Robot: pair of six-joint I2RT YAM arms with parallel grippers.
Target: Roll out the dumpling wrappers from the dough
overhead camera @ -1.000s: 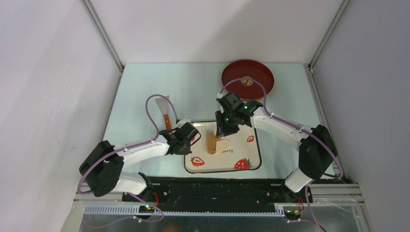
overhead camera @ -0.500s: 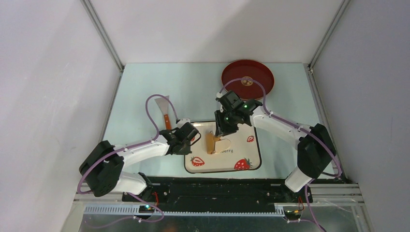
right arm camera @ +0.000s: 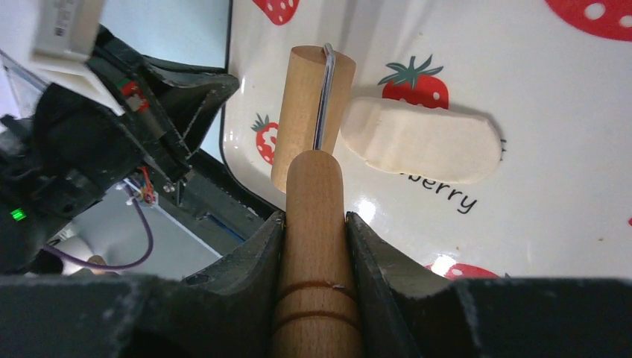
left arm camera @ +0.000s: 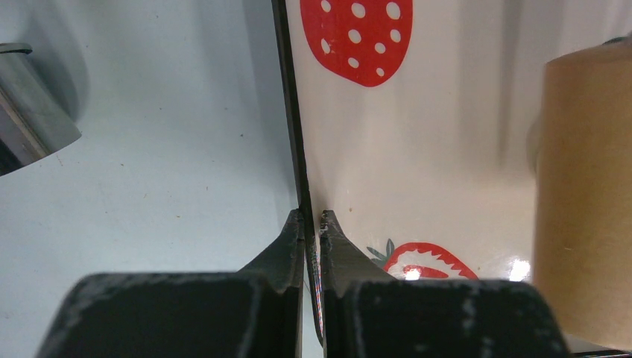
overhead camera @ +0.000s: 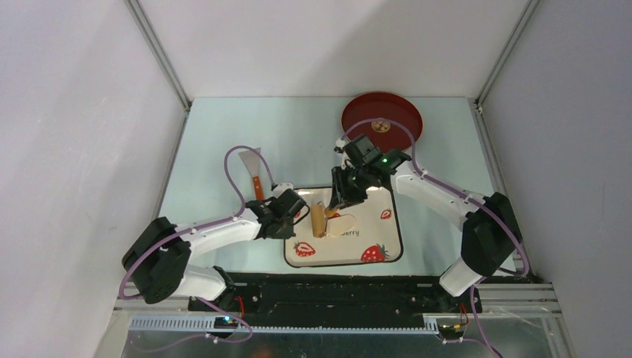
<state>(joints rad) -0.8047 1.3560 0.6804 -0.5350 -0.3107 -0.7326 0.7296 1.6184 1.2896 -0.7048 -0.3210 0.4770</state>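
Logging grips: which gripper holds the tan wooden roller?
The right gripper, clamped on the roller handle; the left gripper pinches the white strawberry-patterned plate's rim.

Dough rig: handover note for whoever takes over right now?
Left gripper: shut on the plate rim, apparently steadying it.
Right gripper: shut on the roller handle.
Dough: thick oblong slab on the plate, just beside the roller.
Done: dough partly flattened.
To do: roll it thin, make the wrappers; none in view.
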